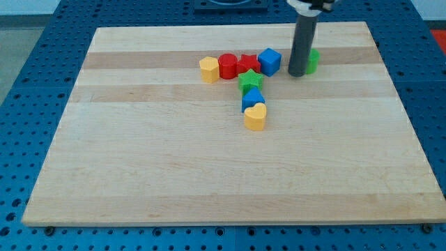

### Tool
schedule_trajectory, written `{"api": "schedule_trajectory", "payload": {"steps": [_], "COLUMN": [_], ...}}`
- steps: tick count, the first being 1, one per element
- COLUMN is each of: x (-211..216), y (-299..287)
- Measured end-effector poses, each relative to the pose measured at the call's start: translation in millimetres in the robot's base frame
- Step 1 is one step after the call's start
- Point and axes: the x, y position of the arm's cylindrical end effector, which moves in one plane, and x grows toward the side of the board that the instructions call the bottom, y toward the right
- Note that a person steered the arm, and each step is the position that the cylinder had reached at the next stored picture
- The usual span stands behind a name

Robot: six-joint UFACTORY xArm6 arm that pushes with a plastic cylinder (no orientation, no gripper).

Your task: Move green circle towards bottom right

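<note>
Green shows only in part: the green circle (313,61) sits near the view's top, right of centre on the wooden board (174,181), its left part hidden behind the dark rod. The tip (297,73) stands touching or just beside the circle's left edge, with the blue cube (270,61) close on its other side. There are no jaws to spread or press; the rod merely pushes. Since the circle lies to the view's right of the tip, a rightward push seems available, but reaching bottom right likely needs contact from the circle's upper-left side.
</note>
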Motion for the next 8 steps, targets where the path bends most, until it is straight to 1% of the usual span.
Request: {"api": "schedule_trajectory", "payload": {"steps": [2,4,5,6,7,8], "x": [-5,-28,-32,-48,-62,-65], "y": [34,36,44,46,41,30]}}
